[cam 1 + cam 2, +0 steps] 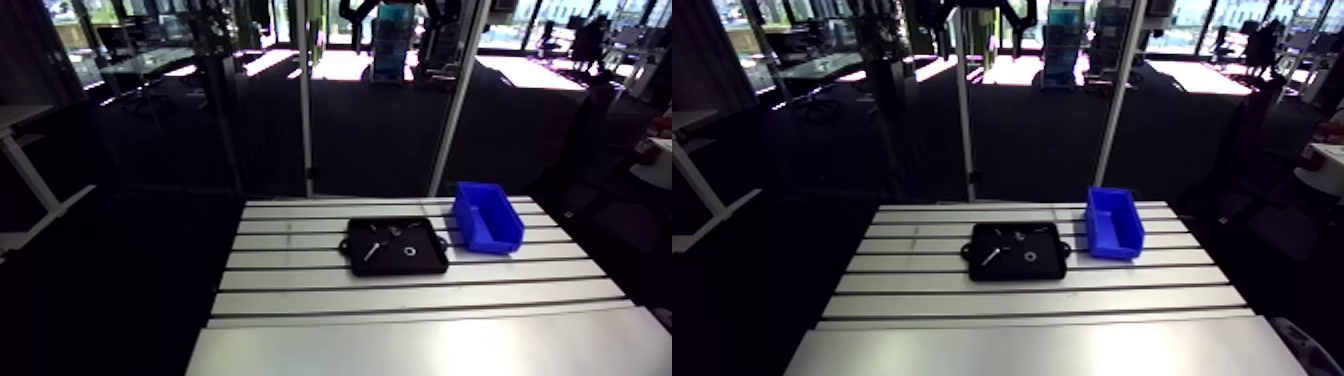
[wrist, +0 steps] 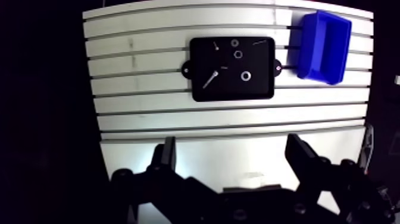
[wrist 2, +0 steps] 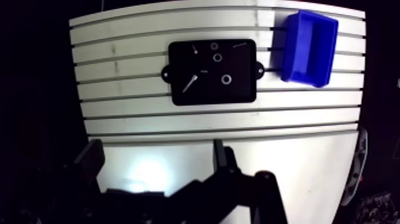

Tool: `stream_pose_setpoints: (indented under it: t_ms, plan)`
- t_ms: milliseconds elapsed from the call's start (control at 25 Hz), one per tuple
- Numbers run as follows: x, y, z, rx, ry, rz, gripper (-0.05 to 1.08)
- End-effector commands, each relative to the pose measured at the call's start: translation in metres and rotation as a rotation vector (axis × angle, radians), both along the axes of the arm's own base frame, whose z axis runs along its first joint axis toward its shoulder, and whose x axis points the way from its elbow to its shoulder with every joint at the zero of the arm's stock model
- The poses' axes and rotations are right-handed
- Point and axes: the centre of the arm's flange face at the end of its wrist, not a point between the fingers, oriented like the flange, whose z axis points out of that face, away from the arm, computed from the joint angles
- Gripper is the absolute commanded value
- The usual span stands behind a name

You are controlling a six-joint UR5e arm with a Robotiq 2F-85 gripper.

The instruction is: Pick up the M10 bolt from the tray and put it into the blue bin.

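Gripper spread wide, holding nothing, above the table.
Ahead, the black tray holds the M10 bolt lying slantwise among small rings; the blue bin sits just beside the tray.

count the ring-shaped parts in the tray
3, all in the black tray: a small ring at the edge farthest from the gripper, a middle ring next to it, the largest ring nearest the gripper. Tinier ones may go unseen.
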Motion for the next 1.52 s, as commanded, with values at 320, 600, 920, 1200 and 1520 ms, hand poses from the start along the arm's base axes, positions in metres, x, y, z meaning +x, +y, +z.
stream_pose_setpoints:
  t_ms: [320, 600, 920, 1200, 1520]
  plan:
    - [-0.001, -0.002, -0.007, -0.004, -0.014, -0.006, 0.01]
    - [-0.001, -0.002, -0.02, -0.012, -0.039, -0.084, 0.01]
    - [0.002, -0.012, -0.039, -0.014, -0.081, -0.244, 0.01]
    - [0.0, -0.021, -0.063, -0.023, -0.046, -0.435, 0.01]
    - [0.005, -0.022, -0.116, -0.024, -0.041, -0.615, 0.01]
